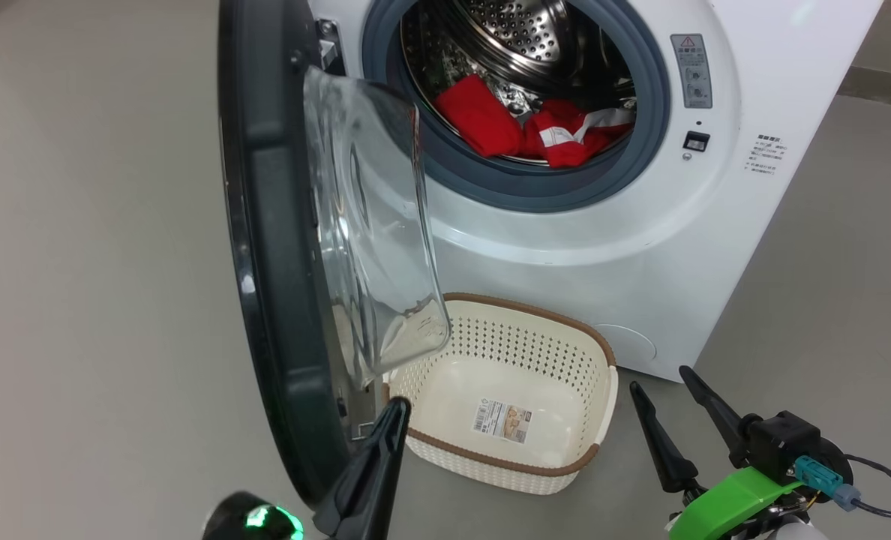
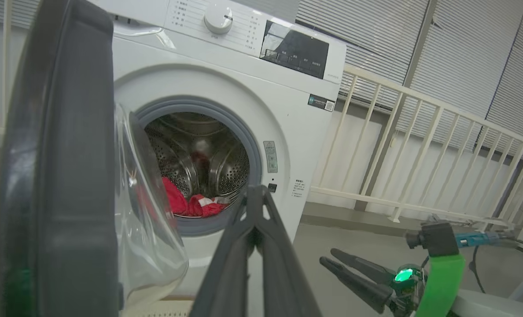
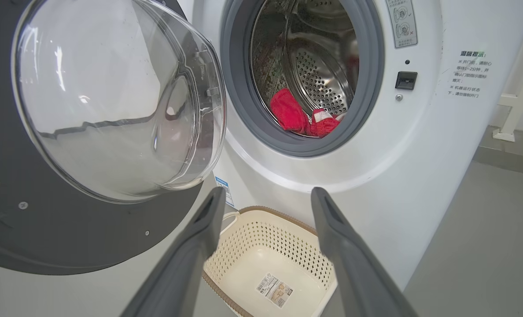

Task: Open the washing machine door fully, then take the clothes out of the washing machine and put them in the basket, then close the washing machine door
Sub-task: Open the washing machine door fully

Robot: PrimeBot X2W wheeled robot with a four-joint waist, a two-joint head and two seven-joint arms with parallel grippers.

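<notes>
Clothes [image 1: 535,127]: heaped low in machine [image 1: 565,247], above and ahead of right gripper [image 1: 658,378]; its fingers spread, empty, likely the clearer reach; left gripper [image 1: 397,406] clenched, empty, just beside door [image 1: 265,247]; basket [image 1: 535,309] under opening.

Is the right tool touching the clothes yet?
Apart. Head view: the right tool hangs low beside the basket; the clothes lie in the drum, the washing machine front between them.
</notes>
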